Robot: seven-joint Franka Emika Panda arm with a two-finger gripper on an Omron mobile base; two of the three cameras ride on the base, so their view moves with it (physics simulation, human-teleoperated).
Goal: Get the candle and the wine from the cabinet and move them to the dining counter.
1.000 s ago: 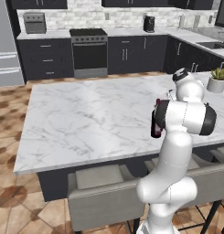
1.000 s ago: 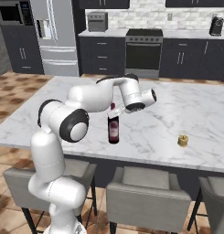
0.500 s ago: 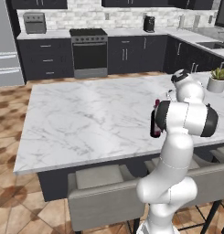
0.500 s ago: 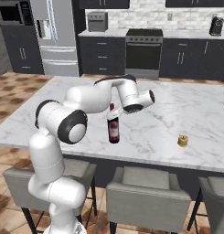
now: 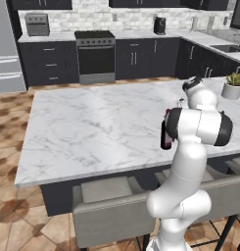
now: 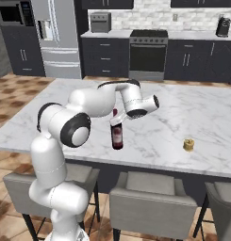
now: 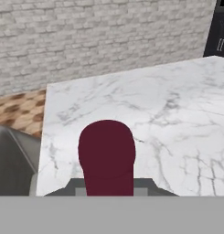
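Marble surface: white grey-veined dining counter (image 6: 192,108) serves as your tabletop; grey stools (image 6: 150,197) line its near edge.
Wine position: the wine (image 6: 117,136) stands upright on the tabletop, close to the near long edge, well inside both end edges. Judged from shadow and base, it looks set down, though contact at the foot is too small to confirm.
End effector state: your end effector (image 6: 116,119) is clenched on the wine at the neck, just below the red cap; in the hand view the cap (image 7: 107,155) sits directly between the tips.
Key relation: the bottle is held from the side by the end effector, long axis vertical, neck up. Any release must leave that axis upright; the retreat, in my judgement, should go straight back off the neck before swinging.
Surroundings: a small gold candle-like object (image 6: 188,144) rests on the tabletop toward the right end in the right base view, well apart from the bottle. A potted plant (image 5: 232,85) stands near the far right corner in the left base view.
Obstructions: nothing stands beside the bottle; the arm's own elbow (image 5: 197,126) screens most of it in the left base view.
Task standing: wine appears delivered, pending release.
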